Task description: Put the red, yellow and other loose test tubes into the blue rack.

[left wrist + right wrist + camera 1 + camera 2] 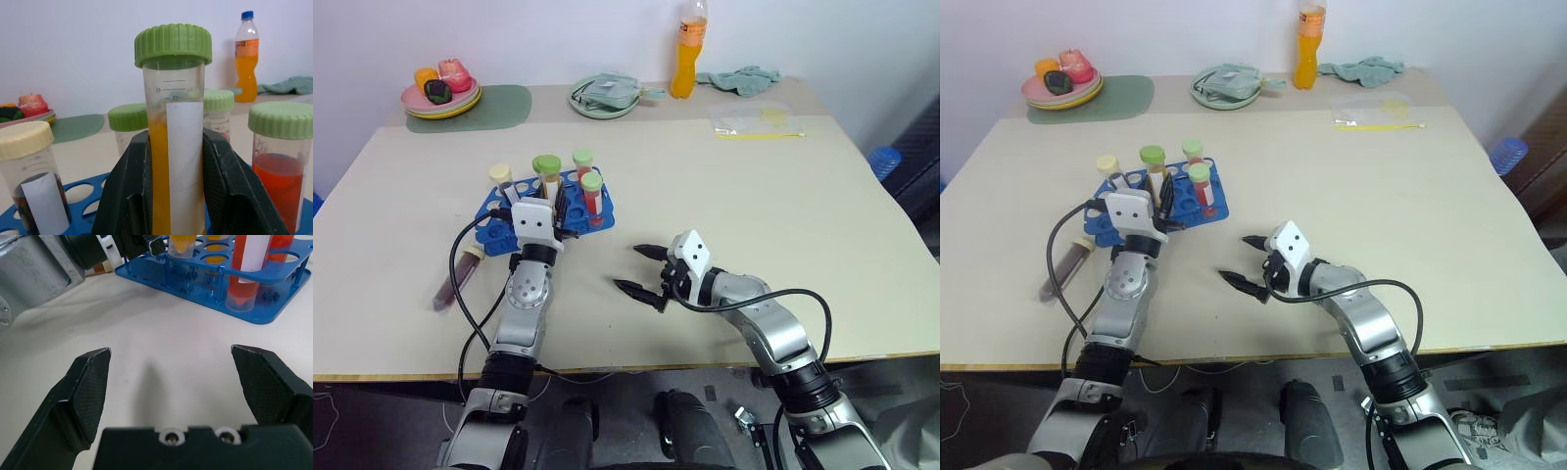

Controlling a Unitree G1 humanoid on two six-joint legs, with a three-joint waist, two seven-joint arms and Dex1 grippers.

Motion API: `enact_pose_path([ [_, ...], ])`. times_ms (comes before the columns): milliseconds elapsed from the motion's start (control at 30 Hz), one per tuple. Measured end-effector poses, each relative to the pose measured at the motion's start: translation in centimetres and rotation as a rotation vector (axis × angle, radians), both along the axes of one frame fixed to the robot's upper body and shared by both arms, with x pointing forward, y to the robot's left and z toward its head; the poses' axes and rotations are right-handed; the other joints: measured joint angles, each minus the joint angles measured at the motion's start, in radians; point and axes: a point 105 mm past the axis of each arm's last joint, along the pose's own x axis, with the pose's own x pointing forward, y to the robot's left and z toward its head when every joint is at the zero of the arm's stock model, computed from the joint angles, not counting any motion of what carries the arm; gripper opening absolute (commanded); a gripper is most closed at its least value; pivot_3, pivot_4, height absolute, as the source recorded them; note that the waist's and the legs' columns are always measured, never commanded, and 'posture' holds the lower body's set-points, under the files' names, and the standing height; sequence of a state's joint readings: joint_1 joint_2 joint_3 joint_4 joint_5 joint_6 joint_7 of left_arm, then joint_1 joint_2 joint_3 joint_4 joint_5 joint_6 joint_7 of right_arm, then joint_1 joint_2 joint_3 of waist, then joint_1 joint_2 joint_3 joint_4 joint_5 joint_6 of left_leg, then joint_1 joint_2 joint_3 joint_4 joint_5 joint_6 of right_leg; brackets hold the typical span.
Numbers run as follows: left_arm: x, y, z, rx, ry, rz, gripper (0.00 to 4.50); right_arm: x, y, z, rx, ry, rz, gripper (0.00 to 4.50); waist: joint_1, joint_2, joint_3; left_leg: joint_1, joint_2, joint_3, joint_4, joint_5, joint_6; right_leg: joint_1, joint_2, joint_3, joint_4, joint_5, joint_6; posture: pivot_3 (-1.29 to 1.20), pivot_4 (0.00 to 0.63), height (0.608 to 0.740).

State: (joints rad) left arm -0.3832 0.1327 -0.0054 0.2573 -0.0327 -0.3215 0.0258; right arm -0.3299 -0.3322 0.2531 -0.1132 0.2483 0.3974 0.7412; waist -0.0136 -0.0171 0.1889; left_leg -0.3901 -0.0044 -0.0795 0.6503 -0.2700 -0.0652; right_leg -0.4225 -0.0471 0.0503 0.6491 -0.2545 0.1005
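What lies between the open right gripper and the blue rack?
Only bare tabletop: the right wrist view shows nothing between the right gripper and the blue rack. The left eye view agrees.

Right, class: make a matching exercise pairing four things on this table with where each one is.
Things:
1. yellow tube
2. maroon tube
3. orange bottle
4. right gripper

Places or states:
A. lying on the table, left of the rack
B. open, over bare table
C. upright in the left gripper, over the rack
D. standing at the far edge, by the wall

Pairs: 1-C, 2-A, 3-D, 4-B
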Motion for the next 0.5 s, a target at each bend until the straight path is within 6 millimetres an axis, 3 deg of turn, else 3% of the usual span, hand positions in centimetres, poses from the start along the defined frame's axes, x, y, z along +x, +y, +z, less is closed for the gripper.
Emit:
enact_pose_path([
  [500, 0.7, 0.0, -1.5, -0.033, -0.005, 0.017, 0.80, -0.1, 0.0, 0.3, 0.007, -0.003, -0.012, 4.36, 0.000, 0.000, 0.000, 0.000, 0.000, 0.000, 0.000, 0.000, 0.000, 0.000, 0.000, 0.000, 0.000, 0.000, 0.000, 0.00, 0.150, 0.740],
])
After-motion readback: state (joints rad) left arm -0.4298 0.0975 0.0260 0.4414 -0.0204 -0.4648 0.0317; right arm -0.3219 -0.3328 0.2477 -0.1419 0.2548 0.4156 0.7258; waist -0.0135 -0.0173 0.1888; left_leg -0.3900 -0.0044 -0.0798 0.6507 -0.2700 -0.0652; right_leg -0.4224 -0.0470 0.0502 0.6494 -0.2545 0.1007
